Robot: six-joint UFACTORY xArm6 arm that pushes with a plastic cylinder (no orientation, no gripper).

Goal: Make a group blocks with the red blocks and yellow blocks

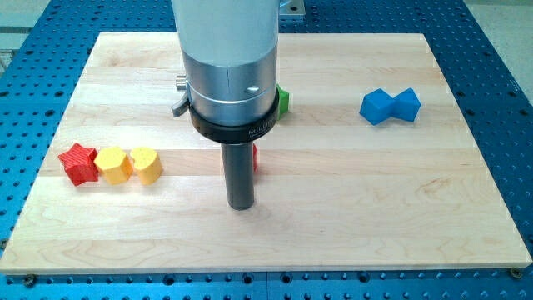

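A red star block (78, 162) lies at the view's left, touching a yellow block (113, 165), which touches a second yellow block (146, 164); the three form a row. Another red block (256, 157) shows only as a thin sliver behind the rod. My tip (241, 204) rests on the board just below and left of that red sliver, well to the right of the yellow blocks.
A green block (283, 102) peeks out from behind the arm's body near the view's top. Two blue blocks (390, 106) sit together at the upper right. The wooden board (416, 217) lies on a blue perforated table.
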